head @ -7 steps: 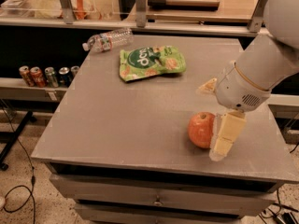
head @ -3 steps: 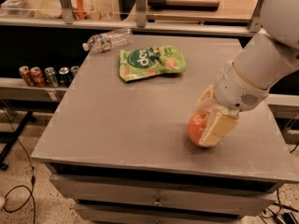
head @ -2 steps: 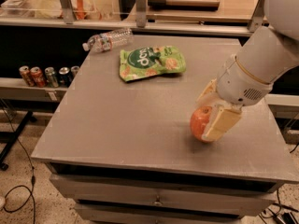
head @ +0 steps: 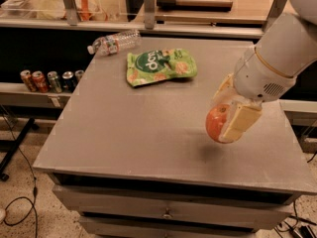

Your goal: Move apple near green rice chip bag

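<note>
The orange-red apple (head: 216, 122) is held between the cream fingers of my gripper (head: 225, 124), lifted a little above the grey table (head: 129, 123) at its right side; its shadow lies on the tabletop below. My gripper is shut on the apple, and the white arm comes in from the upper right. The green rice chip bag (head: 160, 66) lies flat at the back middle of the table, well to the upper left of the apple.
A clear plastic water bottle (head: 115, 42) lies on its side at the table's back left corner. Several soda cans (head: 49, 81) stand on a lower shelf to the left. A counter with trays runs behind the table. Cables lie on the floor at the left.
My gripper closed around the apple where it sat on the table and has lifted it off the surface. The bag and the bottle have not moved.
</note>
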Motion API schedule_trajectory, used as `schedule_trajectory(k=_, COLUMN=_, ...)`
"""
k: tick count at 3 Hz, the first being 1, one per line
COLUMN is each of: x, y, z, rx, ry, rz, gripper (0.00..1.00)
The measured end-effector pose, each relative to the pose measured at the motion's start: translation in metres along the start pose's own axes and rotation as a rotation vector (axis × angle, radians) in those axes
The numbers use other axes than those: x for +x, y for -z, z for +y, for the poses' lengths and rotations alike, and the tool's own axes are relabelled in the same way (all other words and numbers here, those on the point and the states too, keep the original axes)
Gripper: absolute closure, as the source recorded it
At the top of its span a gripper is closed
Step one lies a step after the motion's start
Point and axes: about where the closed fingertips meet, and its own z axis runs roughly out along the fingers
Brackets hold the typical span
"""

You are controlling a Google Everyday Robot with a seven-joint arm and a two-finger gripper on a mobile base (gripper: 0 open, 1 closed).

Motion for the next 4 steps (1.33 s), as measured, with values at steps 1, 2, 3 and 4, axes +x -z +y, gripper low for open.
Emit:
schedule_trajectory(k=1, x=-0.010, y=0.000, z=-0.017, rx=0.035, ry=0.027, rz=0.015, gripper=1.00)
schedule_trajectory(k=2, x=-0.019, y=0.005, z=-0.041, rx=0.068, ry=0.061, rz=0.023, gripper=1.00)
schedule_trajectory(k=3, x=-0.030, y=0.002, z=-0.072, rx=0.099, ry=0.096, rz=0.013, gripper=1.00)
schedule_trajectory(k=4, x=-0.041, y=-0.007, z=-0.111, rx=0.130, ry=0.127, rz=-0.007, gripper=1.00)
